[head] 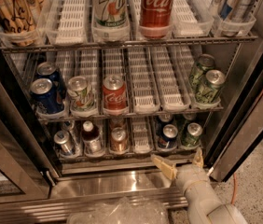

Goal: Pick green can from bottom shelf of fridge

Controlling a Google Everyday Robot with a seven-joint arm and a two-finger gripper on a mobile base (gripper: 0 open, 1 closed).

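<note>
The green can point(191, 134), dark green with a silver top, stands at the right end of the bottom shelf point(136, 156) of the fridge point(104, 183), next to a dark blue can point(168, 136). My gripper point(180, 161) is open, with pale fingers point(163, 166) spread, just in front of the shelf's front rail. It sits below and slightly left of the green can and holds nothing. It does not touch the can.
The bottom shelf also holds a silver can point(64, 143), a brown bottle point(91, 138) and a copper can point(119, 140). The middle shelf carries blue cans point(45, 96), a Coke can point(114, 95) and paler green cans point(207, 84). The dark door frame point(246, 125) stands close on the right.
</note>
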